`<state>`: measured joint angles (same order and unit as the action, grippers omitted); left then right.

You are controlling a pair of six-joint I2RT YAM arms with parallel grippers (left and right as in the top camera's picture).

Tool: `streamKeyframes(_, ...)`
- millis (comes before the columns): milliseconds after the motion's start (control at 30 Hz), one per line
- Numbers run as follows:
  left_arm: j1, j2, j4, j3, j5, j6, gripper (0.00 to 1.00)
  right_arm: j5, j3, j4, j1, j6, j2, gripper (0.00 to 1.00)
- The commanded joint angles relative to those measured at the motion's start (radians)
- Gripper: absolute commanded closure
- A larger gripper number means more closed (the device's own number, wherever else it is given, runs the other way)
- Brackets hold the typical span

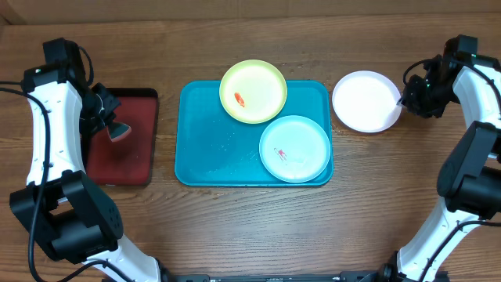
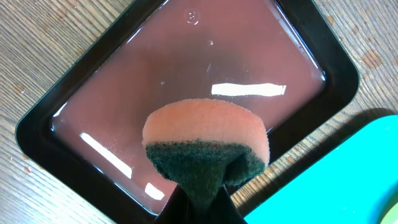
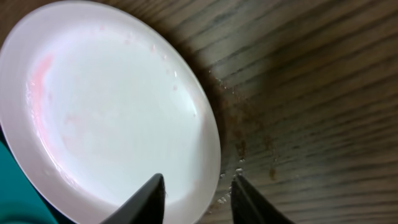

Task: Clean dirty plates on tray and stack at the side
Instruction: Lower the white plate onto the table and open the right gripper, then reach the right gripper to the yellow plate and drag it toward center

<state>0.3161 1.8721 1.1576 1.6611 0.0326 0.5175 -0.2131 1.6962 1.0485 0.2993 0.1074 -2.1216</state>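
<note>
Right pincer (image 3: 198, 180) parted astride white plate (image 1: 365, 100) rim; left pincer (image 2: 199, 202) clamps sponge (image 2: 205, 140), yellow-green plate (image 1: 253, 92) lies rightward, nearest it

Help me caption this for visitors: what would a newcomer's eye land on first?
The teal tray at centre, carrying a yellow-green plate and a pale mint plate, each with a red smear. Right of it, a white plate lies on the table, its rim between the open right jaws. At the left, the left jaws pinch a sponge over a dark red tray.
</note>
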Motion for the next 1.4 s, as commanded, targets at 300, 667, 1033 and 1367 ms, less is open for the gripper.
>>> streamKeyframes(300, 0.004, 0.005, -0.003, -0.004, -0.008, -0.016, 0.96, -0.312, -0.001, -0.136, -0.173, -0.124, 0.032, 0.44)
streamKeyframes(667, 0.004, 0.005, -0.002, -0.004, -0.008, -0.017, 0.96, 0.072, -0.001, -0.430, -0.554, -0.135, 0.021, 0.13)
streamKeyframes(1033, 0.004, 0.005, -0.003, -0.004, -0.008, -0.016, 0.96, 0.253, -0.001, -0.569, -0.685, -0.135, -0.085, 0.21)
streamKeyframes(1367, 0.004, 0.005, -0.006, -0.004, -0.008, -0.016, 0.96, 0.227, -0.001, -0.630, -0.703, -0.133, -0.153, 0.54)
